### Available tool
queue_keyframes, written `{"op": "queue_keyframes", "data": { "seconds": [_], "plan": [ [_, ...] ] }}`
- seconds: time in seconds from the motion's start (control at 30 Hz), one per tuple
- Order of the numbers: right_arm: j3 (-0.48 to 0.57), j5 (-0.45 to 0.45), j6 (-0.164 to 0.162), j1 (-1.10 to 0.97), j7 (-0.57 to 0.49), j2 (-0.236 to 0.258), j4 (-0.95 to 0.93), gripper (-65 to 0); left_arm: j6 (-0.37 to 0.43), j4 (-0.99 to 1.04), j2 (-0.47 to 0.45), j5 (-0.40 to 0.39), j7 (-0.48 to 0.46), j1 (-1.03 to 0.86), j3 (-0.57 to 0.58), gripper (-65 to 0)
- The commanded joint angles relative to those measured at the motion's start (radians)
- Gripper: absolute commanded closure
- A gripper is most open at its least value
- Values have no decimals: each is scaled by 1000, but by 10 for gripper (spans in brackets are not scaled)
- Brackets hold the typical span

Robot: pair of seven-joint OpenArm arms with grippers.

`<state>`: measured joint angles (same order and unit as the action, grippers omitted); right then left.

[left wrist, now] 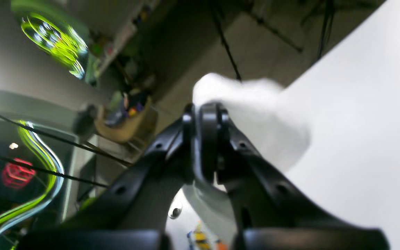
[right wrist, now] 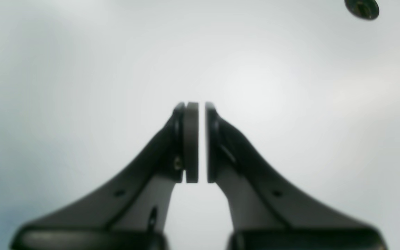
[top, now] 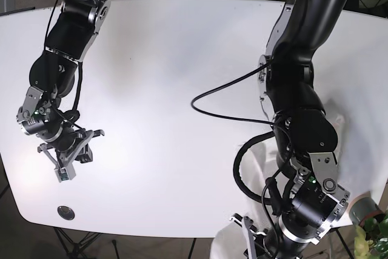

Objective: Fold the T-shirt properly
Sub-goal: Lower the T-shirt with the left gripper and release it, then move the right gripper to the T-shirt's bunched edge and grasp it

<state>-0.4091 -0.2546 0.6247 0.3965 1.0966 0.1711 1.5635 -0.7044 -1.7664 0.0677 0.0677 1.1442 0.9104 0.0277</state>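
The white T-shirt [top: 257, 154] is held up in the air over the right side of the white table [top: 170, 59], hard to tell from the tabletop, and part of it hangs from my left gripper. My left gripper [left wrist: 205, 111] is shut on a bunch of this white fabric [left wrist: 255, 111] high above the table; in the base view it is at the bottom right [top: 250, 242]. My right gripper [right wrist: 201, 139] is shut apart from a thin slit, empty, over bare table. In the base view it is at the far left [top: 62, 173], far from the shirt.
A screw hole [top: 65, 212] sits near the front left corner and also shows in the right wrist view [right wrist: 361, 7]. A black cable [top: 224, 89] loops from the left arm over the table. A green plant [top: 373, 238] stands off the front right corner.
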Motion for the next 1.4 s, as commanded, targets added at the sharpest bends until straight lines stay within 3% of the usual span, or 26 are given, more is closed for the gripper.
{"op": "queue_keyframes", "data": {
  "seconds": [0.0,0.2,0.43,0.6,0.7,0.73,0.87,0.97,1.27,1.37],
  "plan": [
    [0,-15,-1,25,-26,8,25,-24,6,-59,10,8,36,26,-1,0],
    [-4,-15,-1,15,-26,8,25,-25,6,-120,-1,10,58,-43,-5,0],
    [0,-15,-4,15,-26,5,21,-27,6,-208,-150,8,59,-235,-10,0],
    [2,-16,-6,17,-26,-3,21,-36,6,-238,-199,7,59,-419,-134,-11],
    [3,-7,-6,20,-26,-37,22,-125,6,-238,-225,7,59,-494,-220,-142],
    [3,-7,-6,20,-26,-48,24,-182,6,-238,-231,7,59,-528,-249,-215],
    [13,-9,-6,20,-26,-78,24,-379,6,-238,-234,7,59,-594,-323,-383],
    [100,-7,-7,22,-29,-91,19,-488,6,-238,-266,5,59,-624,-375,-397],
    [310,-5,-9,52,-120,-157,-59,-499,6,-237,-309,5,59,-707,-516,-397],
    [375,-5,-9,72,-158,-176,-131,-499,6,-235,-335,-27,59,-755,-562,-400]
  ]
}}
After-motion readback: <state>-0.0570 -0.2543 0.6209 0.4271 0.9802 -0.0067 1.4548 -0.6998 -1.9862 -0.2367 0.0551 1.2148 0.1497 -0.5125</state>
